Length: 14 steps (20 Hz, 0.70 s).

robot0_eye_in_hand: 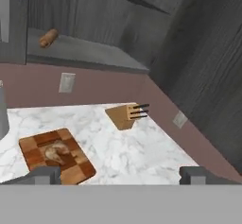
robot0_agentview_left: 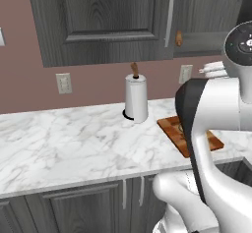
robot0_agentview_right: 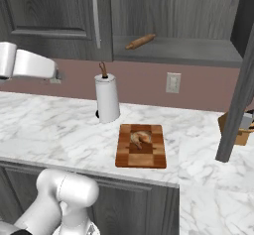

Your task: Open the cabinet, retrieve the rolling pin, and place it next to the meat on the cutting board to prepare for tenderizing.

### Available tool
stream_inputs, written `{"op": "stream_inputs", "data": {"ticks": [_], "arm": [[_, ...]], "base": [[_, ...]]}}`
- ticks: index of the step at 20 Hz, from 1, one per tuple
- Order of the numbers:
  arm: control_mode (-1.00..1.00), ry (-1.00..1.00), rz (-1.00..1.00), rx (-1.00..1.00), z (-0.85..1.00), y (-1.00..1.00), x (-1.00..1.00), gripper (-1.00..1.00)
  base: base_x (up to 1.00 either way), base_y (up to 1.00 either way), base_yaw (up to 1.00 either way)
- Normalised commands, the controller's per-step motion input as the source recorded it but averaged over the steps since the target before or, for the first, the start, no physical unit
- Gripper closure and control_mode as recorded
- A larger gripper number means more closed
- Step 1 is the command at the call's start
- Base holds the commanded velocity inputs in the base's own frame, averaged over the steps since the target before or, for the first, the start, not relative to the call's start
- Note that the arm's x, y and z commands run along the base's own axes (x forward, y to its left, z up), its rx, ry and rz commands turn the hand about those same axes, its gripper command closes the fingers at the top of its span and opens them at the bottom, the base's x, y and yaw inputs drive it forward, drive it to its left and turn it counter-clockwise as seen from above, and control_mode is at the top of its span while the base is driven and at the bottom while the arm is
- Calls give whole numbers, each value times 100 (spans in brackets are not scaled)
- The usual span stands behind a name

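From the right base view I saw the cabinet (robot0_agentview_right: 173,26) with its right door (robot0_agentview_right: 240,90) swung out toward me and its left door (robot0_agentview_right: 49,16) closed, a long silver bar handle (robot0_agentview_right: 95,17) on that closed panel. The rolling pin (robot0_agentview_right: 140,41) lay tilted on the grey shelf (robot0_agentview_right: 198,53) inside the opened section, near the shelf's left end, and nothing was touching it. Below, on the white marble counter (robot0_agentview_right: 49,125), the cutting board (robot0_agentview_right: 141,146) lay flat, and the meat (robot0_agentview_right: 140,138) sat on its upper half (a small curled tan lump, much smaller than the board). A paper towel roll (robot0_agentview_right: 107,99) stood upright on the counter just behind and to the left of the board. A tan knife block (robot0_eye_in_hand: 126,115) with dark handles sat farther right along the counter, well apart from the board. In the hand view the gripper (robot0_eye_in_hand: 120,175) was up in the air over the counter, its two dark fingertips (robot0_eye_in_hand: 41,175) spread wide apart with nothing between them; the board and the meat appeared low on the left there, and the rolling pin showed at the upper left on the shelf. In the left base view the arm (robot0_agentview_left: 211,129) covered most of the board.
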Motion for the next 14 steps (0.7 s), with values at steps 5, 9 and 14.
{"op": "stream_inputs", "data": {"ticks": [5, 9, 14], "arm": [[-100, -29, 17, 9, 8, 24, 30, -100], [-100, -25, 14, 9, 4, 22, 35, -100], [-100, -19, 9, 6, 9, 15, 38, -100]], "base": [[0, 0, 0], [0, 0, 0], [0, 0, 0]]}}
